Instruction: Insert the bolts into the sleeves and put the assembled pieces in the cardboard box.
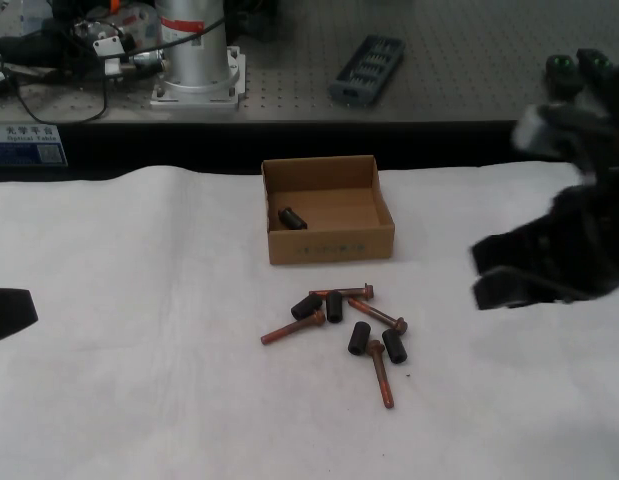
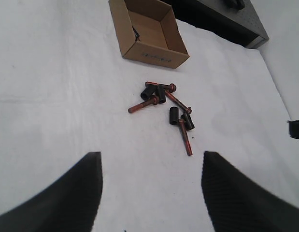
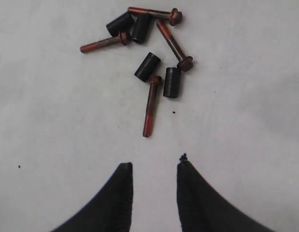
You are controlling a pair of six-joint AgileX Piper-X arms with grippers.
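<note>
While both arms hang over the white cloth (image 1: 139,400), we see the left gripper (image 2: 149,193) with its fingers (image 2: 67,198) spread wide and nothing between them; in the high view it sits at the cloth's left edge. The right gripper (image 3: 154,193) keeps only a narrow gap between its fingers (image 3: 113,203) and grips nothing. It hovers at the right side of the cloth, pointing toward the heap of parts.

We count four copper-coloured bolts (image 3: 150,106) and four black sleeves (image 3: 147,66) lying loose on the cloth near the middle, just in front of the cardboard box (image 1: 329,245). The longest-looking bolt lies with its head touching the end of one sleeve, and another sleeve lies just beside it. Two more sleeves lie side by side at the far end of the heap, between two bolts.

The box stands open-topped behind the heap, and a fifth sleeve (image 1: 292,218) lies on its floor near the left wall.

Beyond the cloth we see a metal column (image 1: 194,50) and a dark ridged block (image 1: 367,68) on a perforated table (image 1: 459,60)
</note>
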